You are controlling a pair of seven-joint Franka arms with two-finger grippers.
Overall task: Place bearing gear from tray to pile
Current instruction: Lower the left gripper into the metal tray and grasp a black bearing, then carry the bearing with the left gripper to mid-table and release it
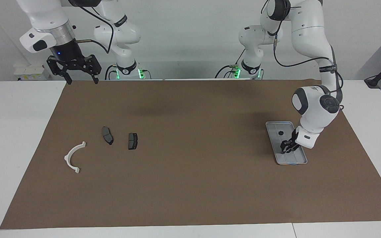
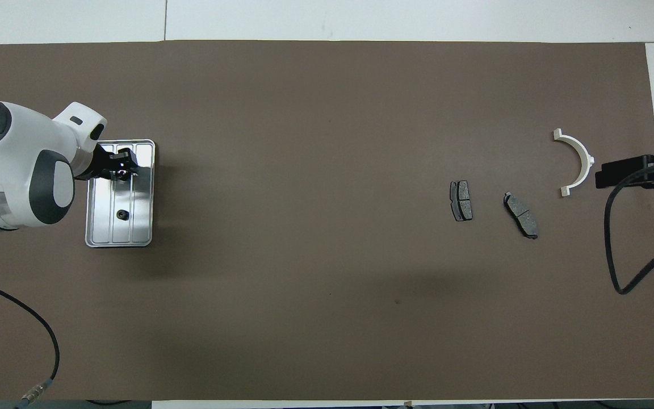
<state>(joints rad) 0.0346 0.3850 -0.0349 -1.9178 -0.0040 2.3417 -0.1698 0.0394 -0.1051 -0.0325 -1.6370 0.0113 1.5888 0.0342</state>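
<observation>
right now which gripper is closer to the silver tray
Left. The left gripper is over the tray, at the end farther from the robots. The right gripper waits high over the table's edge at the right arm's end.

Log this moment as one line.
left gripper: closing on small black bearing gear, above ridged silver metal tray | right gripper: open, waiting

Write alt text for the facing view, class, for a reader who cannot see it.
The left gripper is down in the silver tray, its fingers closing on a small dark gear. The right gripper waits open, raised over the table's edge, and two brake pads and a white bracket lie apart.
</observation>
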